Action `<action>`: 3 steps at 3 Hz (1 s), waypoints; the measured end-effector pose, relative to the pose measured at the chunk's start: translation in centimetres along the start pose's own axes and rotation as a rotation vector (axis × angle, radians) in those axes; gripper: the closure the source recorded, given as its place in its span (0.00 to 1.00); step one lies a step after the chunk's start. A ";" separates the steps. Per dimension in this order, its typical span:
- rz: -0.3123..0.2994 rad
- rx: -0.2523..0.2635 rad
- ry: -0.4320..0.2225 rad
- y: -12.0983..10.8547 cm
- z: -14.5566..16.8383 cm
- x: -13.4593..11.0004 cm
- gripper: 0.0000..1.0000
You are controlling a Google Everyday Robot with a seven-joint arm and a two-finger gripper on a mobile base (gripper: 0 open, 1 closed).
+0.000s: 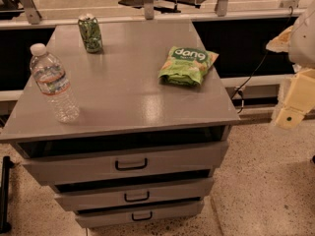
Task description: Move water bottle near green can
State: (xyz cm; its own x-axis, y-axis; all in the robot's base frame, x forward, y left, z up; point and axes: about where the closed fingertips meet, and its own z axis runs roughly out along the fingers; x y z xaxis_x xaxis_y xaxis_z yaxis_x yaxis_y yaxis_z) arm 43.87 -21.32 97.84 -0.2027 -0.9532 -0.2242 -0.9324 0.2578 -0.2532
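Note:
The water bottle (52, 84) stands upright at the front left of the grey cabinet top (123, 97); it is clear and ribbed, with a white cap and a pale label. The green can (90, 33) stands upright at the back left, well behind the bottle. My gripper (294, 102) hangs at the right edge of the view, beyond the cabinet's right side and far from both things. It holds nothing that shows.
A flat green "dang" snack bag (187, 65) lies at the right of the top. Three drawers with black handles (131, 164) face me below. A black cable (253, 73) runs down behind the cabinet on the right. Speckled floor lies around it.

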 end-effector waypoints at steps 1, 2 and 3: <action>-0.059 -0.057 -0.103 0.1 2.1 -3.9 0.00; -0.143 -0.148 -0.258 1.1 4.6 -10.7 0.00; -0.269 -0.221 -0.389 3.4 6.1 -18.5 0.00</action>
State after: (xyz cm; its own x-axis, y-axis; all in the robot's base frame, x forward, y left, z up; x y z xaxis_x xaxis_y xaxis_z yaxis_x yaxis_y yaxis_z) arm 46.28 -1.83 95.42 0.1399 -0.8410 -0.5226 -0.9856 -0.0676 -0.1550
